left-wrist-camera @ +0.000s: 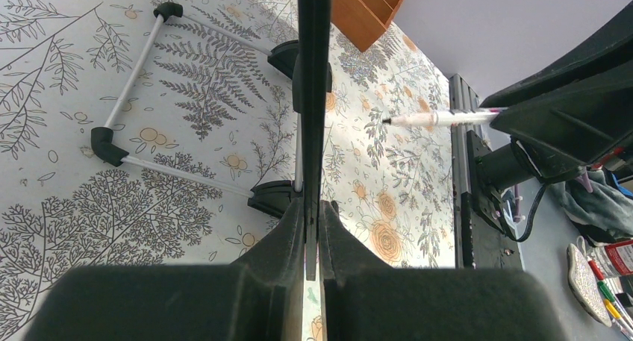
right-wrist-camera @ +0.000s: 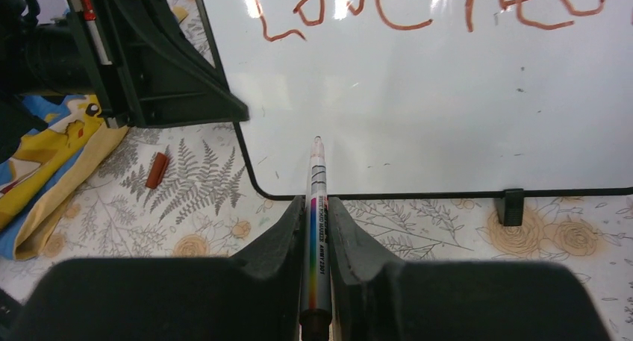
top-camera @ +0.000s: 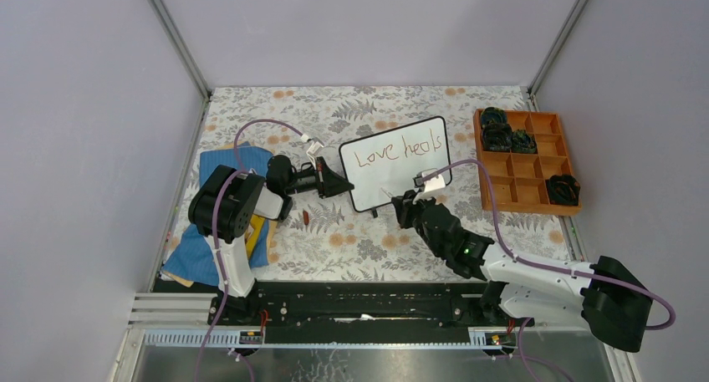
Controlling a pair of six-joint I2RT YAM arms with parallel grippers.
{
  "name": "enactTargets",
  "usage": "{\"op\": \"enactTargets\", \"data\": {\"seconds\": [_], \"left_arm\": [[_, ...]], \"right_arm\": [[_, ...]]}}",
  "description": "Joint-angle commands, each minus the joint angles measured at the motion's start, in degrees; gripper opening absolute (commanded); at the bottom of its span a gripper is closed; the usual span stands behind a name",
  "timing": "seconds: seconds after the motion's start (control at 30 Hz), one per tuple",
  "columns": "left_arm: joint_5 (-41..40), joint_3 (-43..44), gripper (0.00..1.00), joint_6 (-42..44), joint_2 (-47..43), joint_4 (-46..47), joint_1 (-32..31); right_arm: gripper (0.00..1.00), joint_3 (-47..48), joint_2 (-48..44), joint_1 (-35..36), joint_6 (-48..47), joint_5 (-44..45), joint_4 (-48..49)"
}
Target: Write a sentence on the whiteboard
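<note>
Floral table (top-camera: 351, 244) is carrying the board (top-camera: 393, 181); left gripper (top-camera: 343, 184) is clamping its edge, right gripper (top-camera: 396, 201) is squeezing a marker (right-wrist-camera: 316, 192) under the sentence (top-camera: 397, 150).

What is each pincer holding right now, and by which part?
The left pincer clamps the whiteboard by one short side edge. The right pincer grips the marker by its barrel, with the tip free and pointing at the board.
</note>
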Motion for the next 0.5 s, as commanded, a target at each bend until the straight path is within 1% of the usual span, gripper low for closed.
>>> {"op": "enactTargets", "data": {"seconds": [0.0, 0.07, 0.2, 0.47], "left_arm": [[-0.32, 0.2, 0.0, 3.07, 0.12, -6.77, -1.09], [-0.33, 0.37, 0.0, 3.84, -0.02, -7.84, -1.26], [-0.24, 0.55, 0.0, 3.58, 0.57, -7.5, -1.3], [-0.25, 0.55, 0.0, 3.56, 0.52, -7.5, -1.45]], "right_arm": [[0.0, -0.71, -1.1, 0.34, -3.38, 5.77, 7.39], [0.0, 0.0, -0.73, 0.33, -3.81, 4.1, 6.33], [0.0, 0.71, 1.84, 0.38, -1.7, 0.7, 5.97], [0.0, 0.62, 6.49, 0.41, 2.42, -2.27, 9.6]]}}
